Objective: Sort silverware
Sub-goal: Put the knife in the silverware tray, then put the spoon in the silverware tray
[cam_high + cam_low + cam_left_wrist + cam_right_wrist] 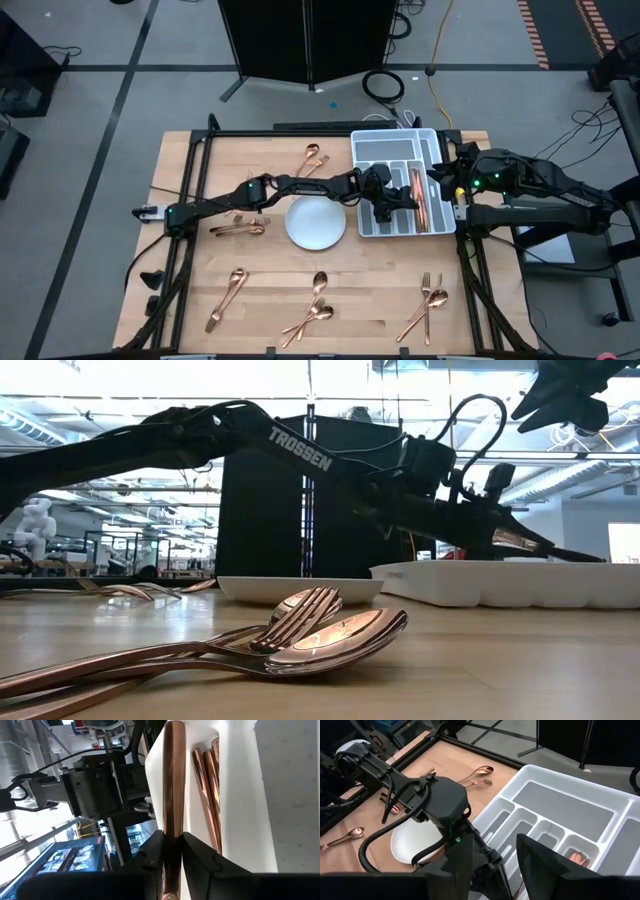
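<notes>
The silverware is copper forks and spoons lying in small groups on the wooden table [313, 157] [238, 228] [312, 312] [428, 308]. More copper pieces [421, 198] lie in a right-hand slot of the white divided tray [372, 140]. My left gripper [392, 203] reaches from the table's left over the tray and is shut on one slim copper piece [175, 780]. My right gripper [505, 865] hangs open above the tray's right edge, nothing between its fingers. My left gripper pinches the copper piece's shaft [173, 827] between its two fingers [150, 855]. They come from the table's left, slanting slightly down, and cross the piece. The piece runs front to back along the tray's slot beside a white divider wall [155, 785]; whether its far end rests there, I cannot tell.
A round white plate [316, 222] sits at mid table, just left of the tray and under my left arm. Black frame rails run along the table's left and right edges. Bare wood lies between the groups of silverware.
</notes>
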Motion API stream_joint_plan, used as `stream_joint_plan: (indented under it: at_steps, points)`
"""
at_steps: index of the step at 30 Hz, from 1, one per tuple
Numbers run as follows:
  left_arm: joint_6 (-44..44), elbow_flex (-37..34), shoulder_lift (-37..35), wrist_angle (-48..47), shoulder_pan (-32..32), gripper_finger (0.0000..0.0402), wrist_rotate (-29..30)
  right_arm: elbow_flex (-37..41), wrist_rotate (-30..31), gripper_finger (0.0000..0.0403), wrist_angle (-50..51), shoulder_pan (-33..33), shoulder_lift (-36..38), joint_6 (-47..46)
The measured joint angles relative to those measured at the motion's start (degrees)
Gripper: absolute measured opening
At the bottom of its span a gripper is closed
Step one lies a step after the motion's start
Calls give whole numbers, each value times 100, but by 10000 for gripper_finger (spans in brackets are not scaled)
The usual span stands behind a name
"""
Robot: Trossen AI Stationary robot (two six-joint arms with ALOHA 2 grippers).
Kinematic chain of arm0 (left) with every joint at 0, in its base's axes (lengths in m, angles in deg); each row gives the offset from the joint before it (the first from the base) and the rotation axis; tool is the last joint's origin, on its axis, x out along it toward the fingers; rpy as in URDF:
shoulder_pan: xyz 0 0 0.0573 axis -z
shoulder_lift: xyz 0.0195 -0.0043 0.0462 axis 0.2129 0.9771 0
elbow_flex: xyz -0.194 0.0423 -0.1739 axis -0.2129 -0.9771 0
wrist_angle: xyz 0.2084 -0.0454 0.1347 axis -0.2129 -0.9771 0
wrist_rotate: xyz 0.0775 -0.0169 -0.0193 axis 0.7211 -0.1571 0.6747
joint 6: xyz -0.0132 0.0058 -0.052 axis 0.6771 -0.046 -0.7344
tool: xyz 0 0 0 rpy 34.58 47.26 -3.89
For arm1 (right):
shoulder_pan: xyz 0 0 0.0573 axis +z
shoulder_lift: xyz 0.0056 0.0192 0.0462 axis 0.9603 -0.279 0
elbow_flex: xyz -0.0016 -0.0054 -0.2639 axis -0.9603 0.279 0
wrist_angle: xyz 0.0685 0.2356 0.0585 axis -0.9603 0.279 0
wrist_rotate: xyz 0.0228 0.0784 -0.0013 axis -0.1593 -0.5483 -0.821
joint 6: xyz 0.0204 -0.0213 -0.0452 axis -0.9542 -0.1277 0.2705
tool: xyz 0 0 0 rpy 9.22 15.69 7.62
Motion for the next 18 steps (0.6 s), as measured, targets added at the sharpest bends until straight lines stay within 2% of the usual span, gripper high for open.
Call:
stream_joint_plan:
  at_steps: [5, 14, 18]
  points:
    - [-544, -3, 0, -22, -15, 88, 26, 0, 0, 139, 0, 2, 2, -3]
    - [-559, -11, 0, -39, -9, 111, 30, 0, -152, 139, 6, 4, 2, -30]
    - [-603, -17, 0, 21, 11, 111, 306, 0, -151, 139, 9, 4, 2, -42]
